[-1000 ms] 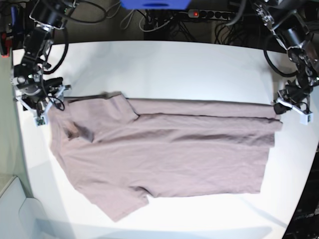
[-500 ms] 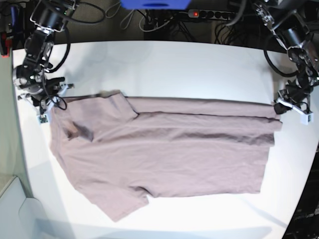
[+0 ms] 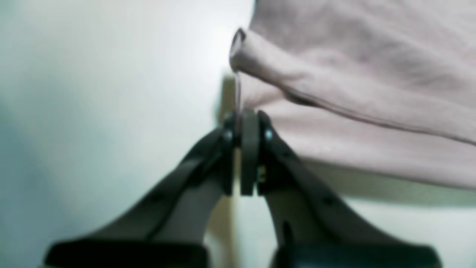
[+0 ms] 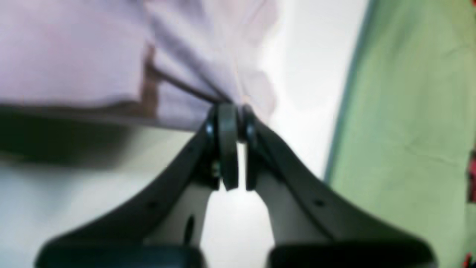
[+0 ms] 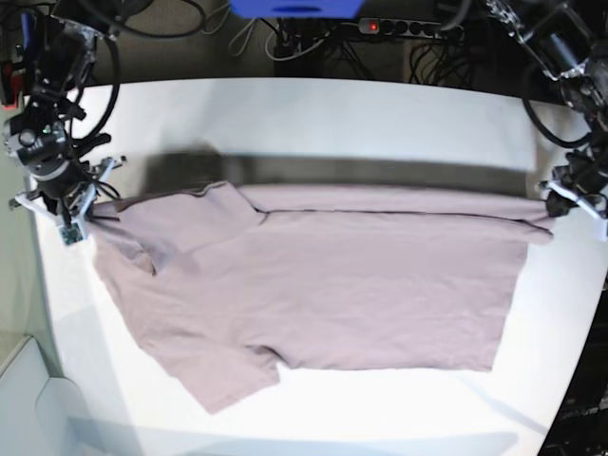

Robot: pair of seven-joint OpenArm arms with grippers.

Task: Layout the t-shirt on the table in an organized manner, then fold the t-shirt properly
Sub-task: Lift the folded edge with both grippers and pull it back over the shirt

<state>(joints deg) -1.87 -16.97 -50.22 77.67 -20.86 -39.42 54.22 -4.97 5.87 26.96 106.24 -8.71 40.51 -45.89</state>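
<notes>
The t-shirt (image 5: 323, 285) lies spread across the middle of the white table (image 5: 332, 114) in the base view, its neck end toward the left of the frame and its hem toward the right, with its upper edge raised off the surface and casting a dark shadow band on the table behind it. At the left edge of the frame the right gripper (image 5: 81, 211) is clamped on the shirt's upper left corner; in the right wrist view its jaws meet on a bunch of pink cloth (image 4: 208, 74) at frame centre (image 4: 232, 111). At the right edge of the base frame the left gripper (image 5: 560, 201) pinches the upper hem corner; its wrist view shows the jaws (image 3: 245, 119) pressed together on a thin fold of fabric (image 3: 334, 111), the shirt stretching away to the upper right.
</notes>
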